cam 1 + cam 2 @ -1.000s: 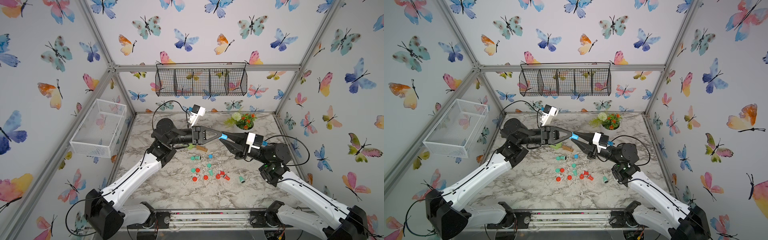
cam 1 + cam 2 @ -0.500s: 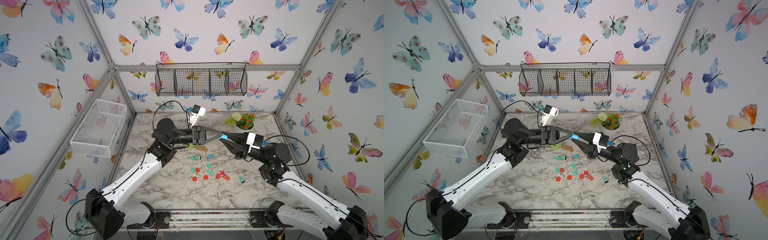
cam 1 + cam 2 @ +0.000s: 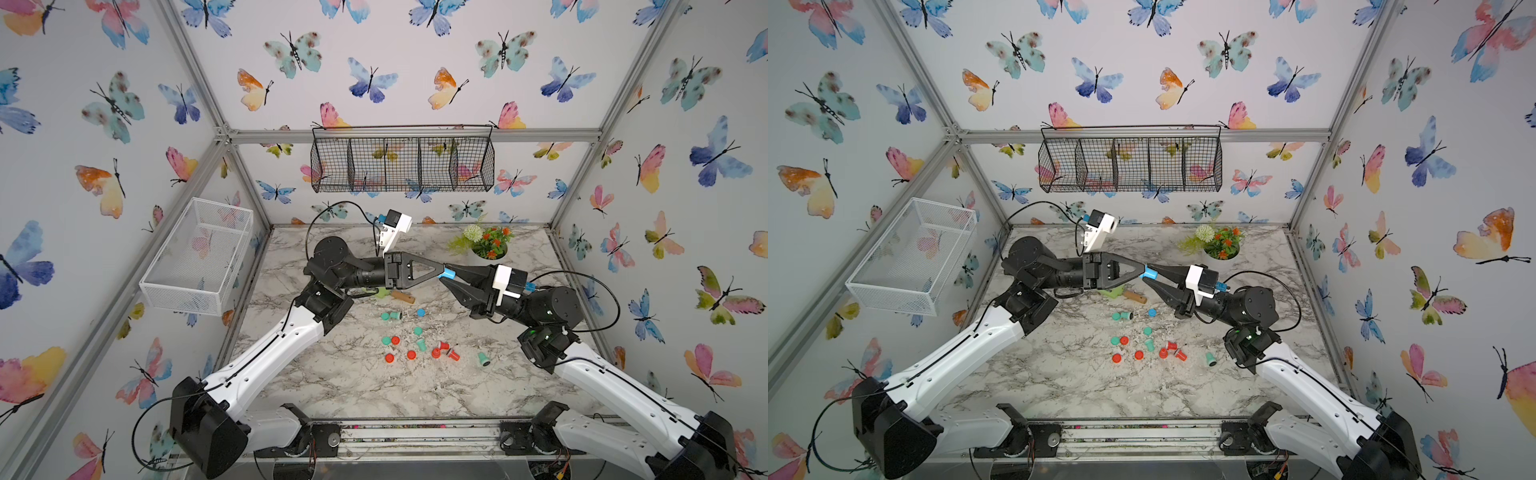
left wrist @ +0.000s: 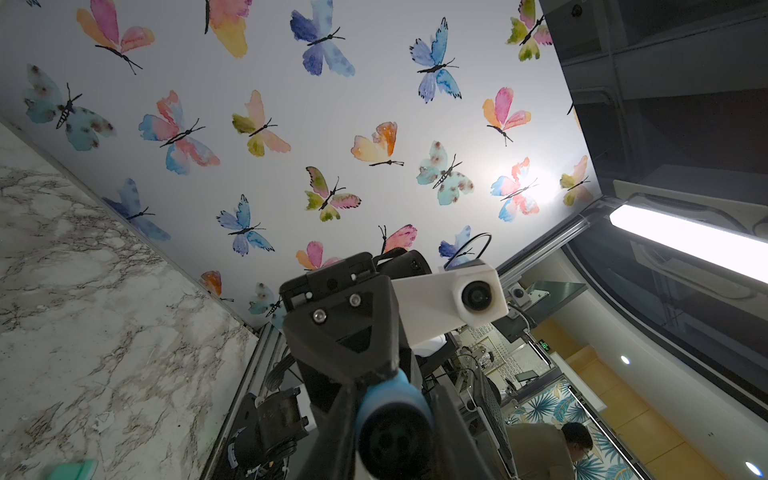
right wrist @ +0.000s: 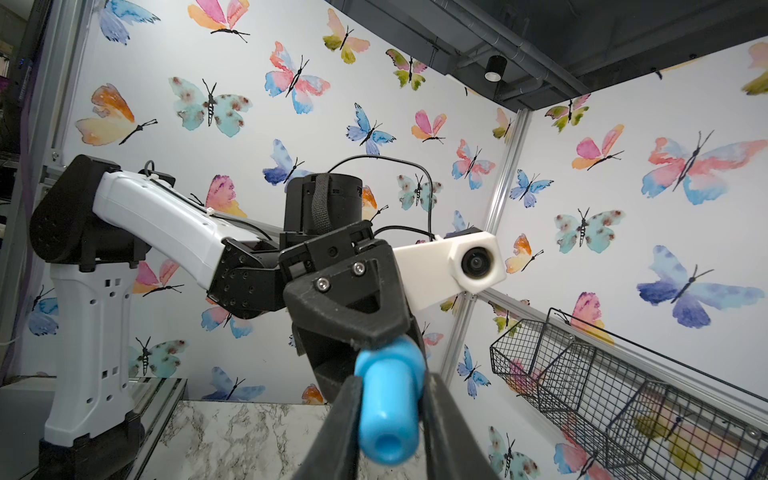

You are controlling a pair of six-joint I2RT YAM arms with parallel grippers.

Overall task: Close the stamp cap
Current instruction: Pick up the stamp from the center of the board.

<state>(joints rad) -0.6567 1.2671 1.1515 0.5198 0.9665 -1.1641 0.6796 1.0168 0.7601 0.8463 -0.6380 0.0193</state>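
2 arms meet tip to tip in mid-air over the counter [image 3: 353, 386], same in both top views. The left tool [image 3: 439, 271] is pressed together on one end of the blue stamp [image 3: 449, 273], and the right tool [image 3: 451, 277] pinches the other end. Stamp lies roughly level between them, well above the counter, not touching it. Right wrist view: narrow blue handle end [image 5: 388, 399] sits between the right tool's 2 fingers [image 5: 343, 419], wider end under the left tool's tip. Left wrist view: wide blue end with a dark round face [image 4: 392, 419] sits between the left tool's fingers. Cannot tell if the stamp is fully closed. Loose stamps [image 3: 411, 354] in red, teal and blue are scattered on the counter below, apart from both tools. Flower pot [image 3: 488, 247] at the back, black wire basket [image 3: 403, 164] on the back wall, white mesh basket [image 3: 199, 257] on the left wall.
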